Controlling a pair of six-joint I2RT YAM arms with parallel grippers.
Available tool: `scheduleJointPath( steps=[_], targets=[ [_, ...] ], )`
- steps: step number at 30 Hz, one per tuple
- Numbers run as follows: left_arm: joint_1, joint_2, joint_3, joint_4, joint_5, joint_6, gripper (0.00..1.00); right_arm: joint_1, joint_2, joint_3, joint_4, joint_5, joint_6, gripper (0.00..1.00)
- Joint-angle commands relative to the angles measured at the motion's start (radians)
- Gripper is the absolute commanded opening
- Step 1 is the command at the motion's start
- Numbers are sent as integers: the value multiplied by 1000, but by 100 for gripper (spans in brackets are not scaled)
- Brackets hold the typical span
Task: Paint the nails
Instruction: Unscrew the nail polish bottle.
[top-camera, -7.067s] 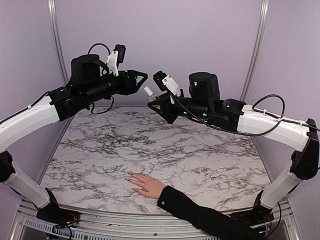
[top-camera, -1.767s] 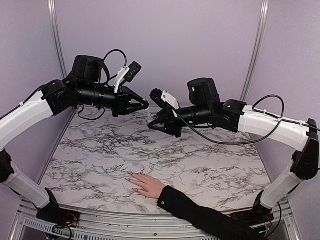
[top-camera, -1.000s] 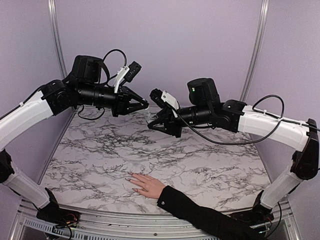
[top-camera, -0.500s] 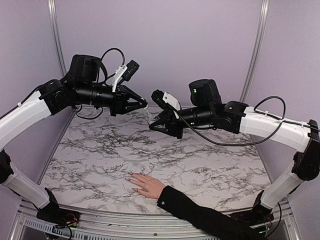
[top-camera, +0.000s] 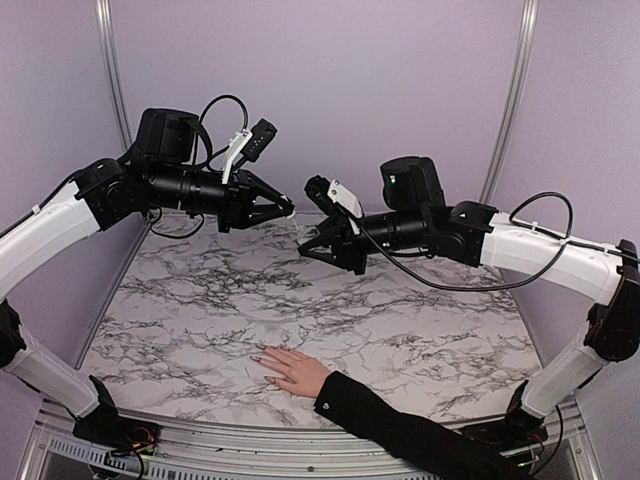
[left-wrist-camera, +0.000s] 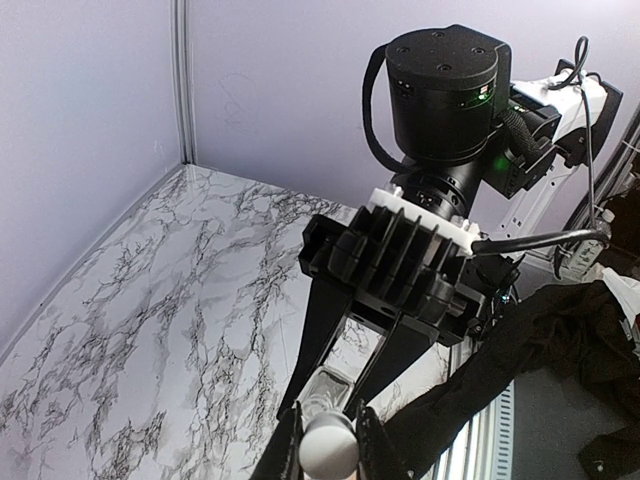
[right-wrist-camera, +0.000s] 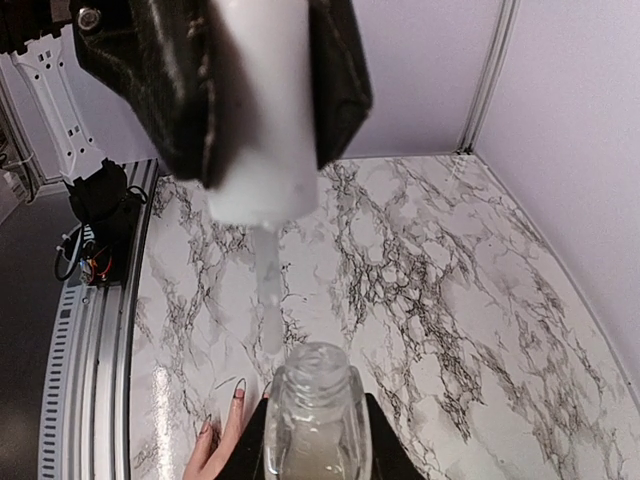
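A pale hand (top-camera: 296, 371) in a black sleeve (top-camera: 400, 425) lies flat on the marble table near its front edge. The nails (top-camera: 262, 351) are tiny, and the nails (right-wrist-camera: 238, 394) also show under the bottle in the right wrist view. High above the table, my left gripper (top-camera: 288, 211) is shut on a white cap (left-wrist-camera: 330, 450) whose brush (right-wrist-camera: 268, 290) hangs free over the bottle's mouth. My right gripper (top-camera: 306, 250) is shut on a clear polish bottle (right-wrist-camera: 318, 425), just below and right of the cap (right-wrist-camera: 262, 110). Both grippers are far above the hand.
The marble tabletop (top-camera: 420, 300) is walled in purple at the back and sides, with metal posts (top-camera: 512, 100) in the corners. An aluminium rail (top-camera: 200, 445) runs along the front edge. The sleeved arm crosses the front right corner.
The two grippers have both come down a little. The hand has not moved.
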Motion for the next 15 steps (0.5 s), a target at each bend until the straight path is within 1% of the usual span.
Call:
scheduleJointPath(
  steps=[1,15],
  targets=[
    [5,-23,16,-8,8,2,0,5,-23,-8,13,-11,-23,0],
    [5,-8,7,2,10,-7,0,18,-22,15,4,-30,-45,0]
  ],
)
